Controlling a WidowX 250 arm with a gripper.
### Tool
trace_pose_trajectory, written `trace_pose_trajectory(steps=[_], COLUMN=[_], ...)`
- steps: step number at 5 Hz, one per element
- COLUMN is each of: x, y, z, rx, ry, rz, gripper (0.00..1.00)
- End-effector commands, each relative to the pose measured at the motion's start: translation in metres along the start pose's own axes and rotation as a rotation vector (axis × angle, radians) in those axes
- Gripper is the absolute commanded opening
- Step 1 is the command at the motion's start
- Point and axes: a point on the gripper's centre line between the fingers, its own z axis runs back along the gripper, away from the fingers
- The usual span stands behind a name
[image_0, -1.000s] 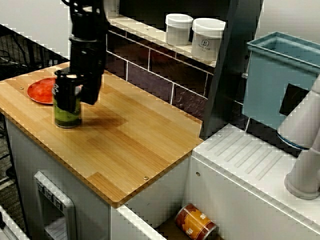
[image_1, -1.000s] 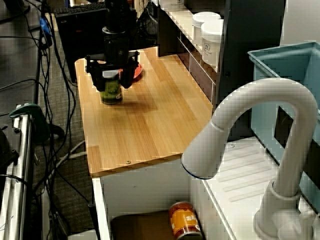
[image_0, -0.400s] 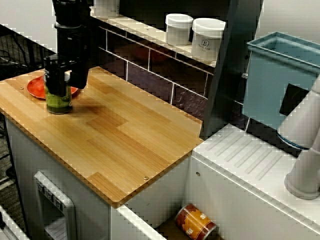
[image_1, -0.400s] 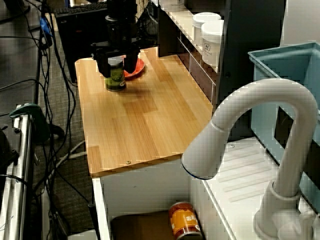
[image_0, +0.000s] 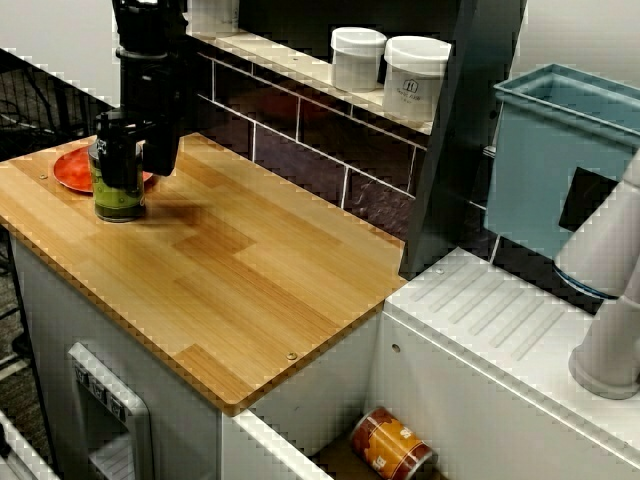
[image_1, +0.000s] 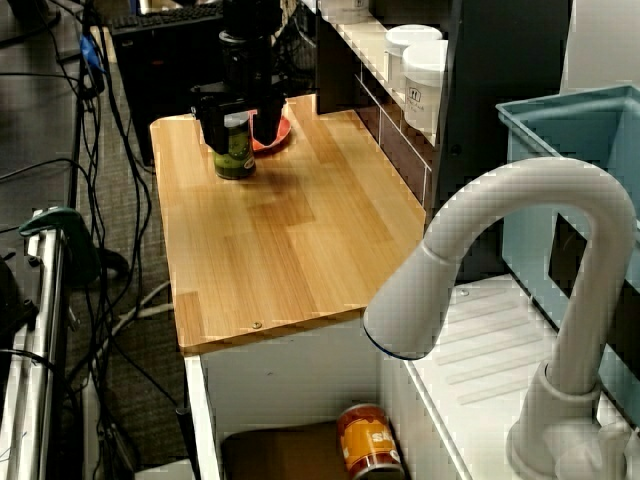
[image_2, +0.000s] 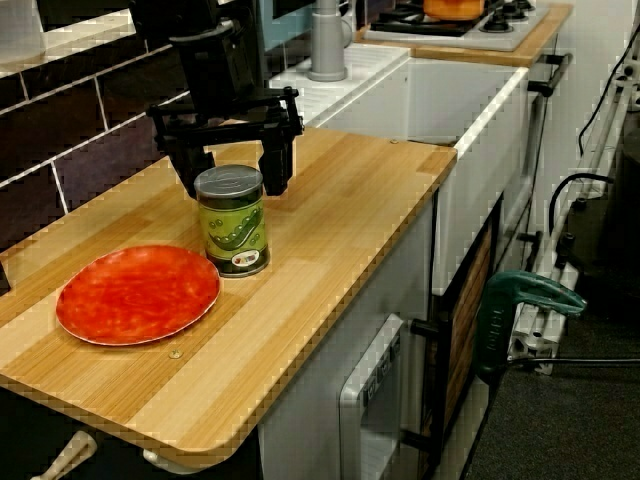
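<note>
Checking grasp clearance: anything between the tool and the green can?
Nothing visible. The tool is open, its fingers on either side of the can near its top, with no other thing in the gap. The red plate lies on the counter beside the can, off to one side; whether they touch I cannot tell.

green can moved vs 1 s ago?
Yes. In the view facing the tiled wall, the green can has shifted left and back toward the red plate and now overlaps its right edge. The gripper went with it.

Wooden counter (image_2: 350, 200): green can (image_2: 232, 220), red plate (image_2: 138, 293)
</note>
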Motion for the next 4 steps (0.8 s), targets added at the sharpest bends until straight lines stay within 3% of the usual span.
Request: trace_pose_trajectory(steps=[1, 2, 3, 4], x=[-0.006, -0.003, -0.001, -0.001], y=[0.002, 0.0, -0.001, -0.001], z=[0.011, 0.019, 0.024, 0.024], rx=[0.013, -0.001, 0.036, 0.036], ry=[0.012, -0.003, 0.048, 0.048], rz=[0.008, 0.022, 0.135, 0.135], gripper=[1.0, 1.0, 1.0, 1.0])
